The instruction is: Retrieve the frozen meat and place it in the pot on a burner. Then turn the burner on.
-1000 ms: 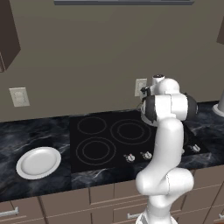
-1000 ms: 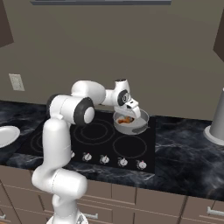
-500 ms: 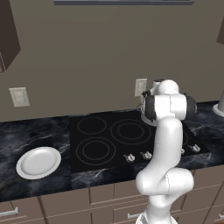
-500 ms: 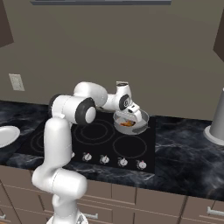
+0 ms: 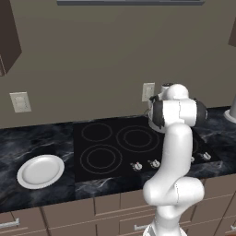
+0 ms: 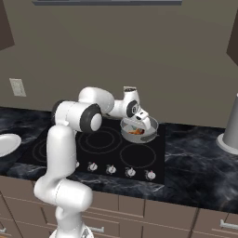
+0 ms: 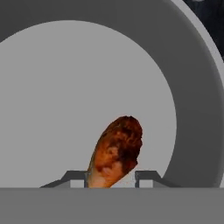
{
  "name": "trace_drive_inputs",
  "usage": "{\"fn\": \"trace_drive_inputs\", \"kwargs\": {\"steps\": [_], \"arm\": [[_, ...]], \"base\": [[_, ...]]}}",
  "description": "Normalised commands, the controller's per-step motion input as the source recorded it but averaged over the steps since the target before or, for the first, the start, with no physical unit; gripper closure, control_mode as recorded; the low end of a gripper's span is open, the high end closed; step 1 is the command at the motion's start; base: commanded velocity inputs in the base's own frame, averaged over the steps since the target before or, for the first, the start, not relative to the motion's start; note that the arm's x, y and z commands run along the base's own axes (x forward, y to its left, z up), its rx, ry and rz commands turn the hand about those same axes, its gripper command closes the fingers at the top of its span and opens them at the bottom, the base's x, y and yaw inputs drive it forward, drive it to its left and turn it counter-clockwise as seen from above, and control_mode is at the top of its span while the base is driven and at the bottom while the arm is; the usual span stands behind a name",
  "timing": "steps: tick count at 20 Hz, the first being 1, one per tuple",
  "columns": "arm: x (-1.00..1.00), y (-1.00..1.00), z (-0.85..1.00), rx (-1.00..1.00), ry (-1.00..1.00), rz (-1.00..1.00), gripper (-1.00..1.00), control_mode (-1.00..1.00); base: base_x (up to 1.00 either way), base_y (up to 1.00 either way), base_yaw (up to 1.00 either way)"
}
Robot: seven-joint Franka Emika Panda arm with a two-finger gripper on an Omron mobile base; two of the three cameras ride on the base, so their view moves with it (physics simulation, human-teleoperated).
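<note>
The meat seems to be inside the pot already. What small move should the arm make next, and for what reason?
Probably open the fingers a little wider, then lift straight up. In the hand view the frozen meat lies over the pale floor of the pot, its lower end between the two fingertips. In the right base view the gripper is down inside the pot on the rear right burner.

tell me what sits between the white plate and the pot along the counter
The black cooktop: in the left base view its two left burner rings lie between the plate and the pot, with a strip of dark marble counter beside the plate.
</note>
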Motion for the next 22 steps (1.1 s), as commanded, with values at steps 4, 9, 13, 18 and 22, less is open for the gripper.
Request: {"fn": "trace_drive_inputs", "kwargs": {"steps": [4, 9, 13, 18, 22], "arm": [[0.0, -0.09, 0.0, 0.0, 0.0, 0.0, -1.0, -1.0], [0.0, -0.07, 0.26, 0.05, 0.0, 0.02, -1.0, -1.0], [0.0, -0.02, 0.82, 0.08, -0.01, 0.04, -1.0, -1.0], [-0.38, -0.01, 0.49, 0.05, -0.01, 0.02, -1.0, -1.0], [-0.81, 0.0, 0.71, 0.0, -0.08, 0.06, -1.0, -1.0]], "base": [[0.0, 0.0, 0.0], [0.0, 0.0, 0.0], [0.0, 0.0, 0.0], [0.0, 0.0, 0.0], [0.0, 0.0, 0.0]]}}
